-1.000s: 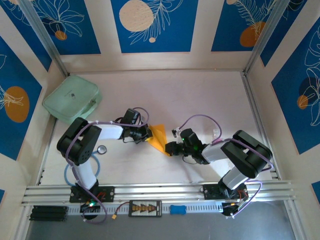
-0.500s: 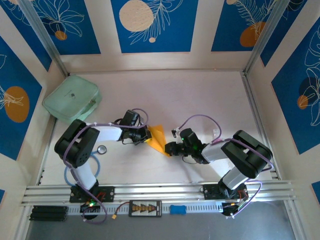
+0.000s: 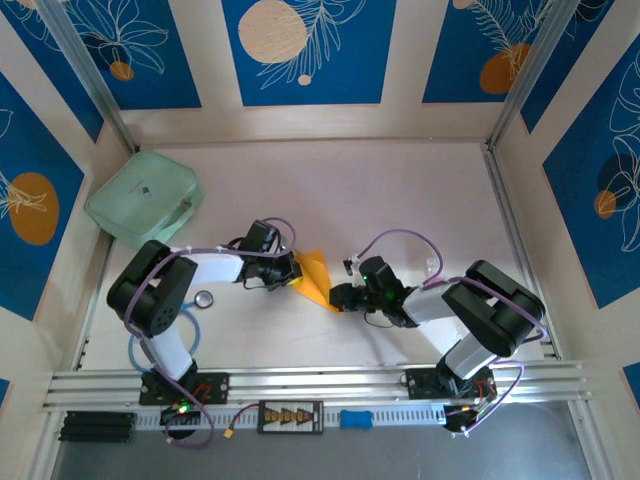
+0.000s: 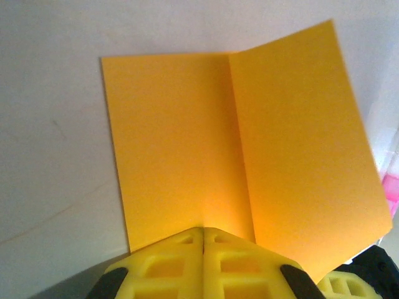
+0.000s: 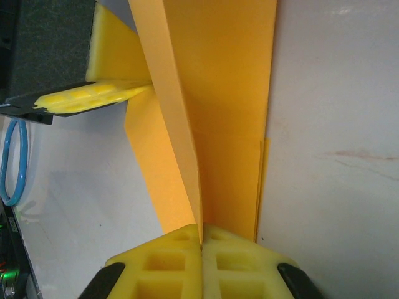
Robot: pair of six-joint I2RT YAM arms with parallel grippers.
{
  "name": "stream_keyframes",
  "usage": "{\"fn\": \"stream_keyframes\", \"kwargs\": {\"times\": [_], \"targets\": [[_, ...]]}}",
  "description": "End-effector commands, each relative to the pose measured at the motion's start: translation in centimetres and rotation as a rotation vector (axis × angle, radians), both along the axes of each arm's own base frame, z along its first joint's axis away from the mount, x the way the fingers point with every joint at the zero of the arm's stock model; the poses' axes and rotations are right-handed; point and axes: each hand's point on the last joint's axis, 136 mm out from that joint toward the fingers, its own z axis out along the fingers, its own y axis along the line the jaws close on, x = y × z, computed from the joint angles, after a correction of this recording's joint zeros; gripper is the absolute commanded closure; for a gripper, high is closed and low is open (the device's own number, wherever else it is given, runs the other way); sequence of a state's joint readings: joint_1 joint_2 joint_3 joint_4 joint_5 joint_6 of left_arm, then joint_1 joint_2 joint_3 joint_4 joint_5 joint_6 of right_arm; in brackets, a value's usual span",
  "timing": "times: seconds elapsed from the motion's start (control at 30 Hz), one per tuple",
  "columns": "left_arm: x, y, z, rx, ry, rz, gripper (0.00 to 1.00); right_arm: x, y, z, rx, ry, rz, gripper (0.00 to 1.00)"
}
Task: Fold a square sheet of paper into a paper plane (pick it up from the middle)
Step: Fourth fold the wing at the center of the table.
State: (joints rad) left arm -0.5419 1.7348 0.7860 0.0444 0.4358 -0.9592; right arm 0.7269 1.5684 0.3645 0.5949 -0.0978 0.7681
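I see the square sheet of paper [image 3: 316, 276] near the middle of the surface [image 3: 400, 190], held between the two arms and folded along a centre crease. On the left wrist feed the sheet [image 4: 237, 149] shows as two orange-yellow panels meeting at that crease, the left one lying low and the right one angled differently. On the right wrist feed the same sheet [image 5: 218, 112] shows its panels at an angle to each other along the crease, with a thin strip of another layer showing along its right edge.

My left fingers [image 3: 293, 272] are clenched on the sheet's left edge. On their own camera the yellow pads [image 4: 209, 240] are pressed flat together, with the paper's near edge pinched left of the crease. My right fingers [image 3: 338, 296] are clamped on the lower right corner. Their pads [image 5: 206, 243] are closed tight on the folded edge, and the left arm's yellow pads [image 5: 118, 93] grip the far side of the sheet from that angle.

Further out, a mint-green case [image 3: 145, 197] sits in the far left corner of the surface, well apart from the paper. A small round silver disc [image 3: 204, 298] lies near the left arm, and a blue cable loop [image 5: 14, 162] sits low beside it. A pink object [image 4: 393, 190] peeks in at the right edge of the left wrist feed, too cropped for me to identify.
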Motion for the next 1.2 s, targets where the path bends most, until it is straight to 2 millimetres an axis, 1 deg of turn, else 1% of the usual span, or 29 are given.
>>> {"fn": "stream_keyframes", "kwargs": {"times": [0.0, 0.1, 0.2, 0.27, 0.4, 0.5, 0.67, 0.8, 1.0, 1.17], "targets": [[0.3, 0.7, 1.1, 0.041, -0.055, -0.010, 0.95, -1.3, -0.2, -1.5, -0.033, 0.077, 0.022, 0.93], [0.7, 0.1, 3.1, -0.001, -0.130, -0.034, 0.92, -1.3, -0.2, -1.5, -0.031, 0.081, 0.024, 0.93], [0.7, -1.2, 4.6, -0.078, -0.179, -0.072, 0.93, -1.3, -0.2, -1.7, -0.032, 0.088, 0.021, 0.93], [0.3, -2.3, 5.2, -0.134, -0.197, -0.097, 0.94, -1.3, -0.2, -1.8, -0.032, 0.097, 0.017, 0.93], [-0.7, -4.5, 5.6, -0.204, -0.211, -0.155, 0.95, -1.4, -0.2, -1.8, -0.030, 0.103, 0.019, 0.93], [-0.9, -5.3, 5.2, -0.223, -0.200, -0.154, 0.96, -1.4, -0.3, -1.9, -0.034, 0.104, 0.015, 0.93], [-0.8, -5.5, 4.2, -0.223, -0.179, -0.141, 0.96, -1.4, -0.4, -1.9, -0.035, 0.109, 0.010, 0.93], [-0.6, -4.9, 2.7, -0.170, -0.148, -0.107, 0.96, -1.4, -0.4, -1.9, -0.034, 0.115, 0.014, 0.93], [-0.2, -4.4, 1.7, -0.125, -0.133, -0.081, 0.97, -1.4, -0.3, -1.8, -0.039, 0.121, 0.018, 0.93], [0.0, -4.2, 1.3, -0.108, -0.127, -0.069, 0.97, -1.4, -0.3, -1.9, -0.046, 0.125, 0.017, 0.93]]}}
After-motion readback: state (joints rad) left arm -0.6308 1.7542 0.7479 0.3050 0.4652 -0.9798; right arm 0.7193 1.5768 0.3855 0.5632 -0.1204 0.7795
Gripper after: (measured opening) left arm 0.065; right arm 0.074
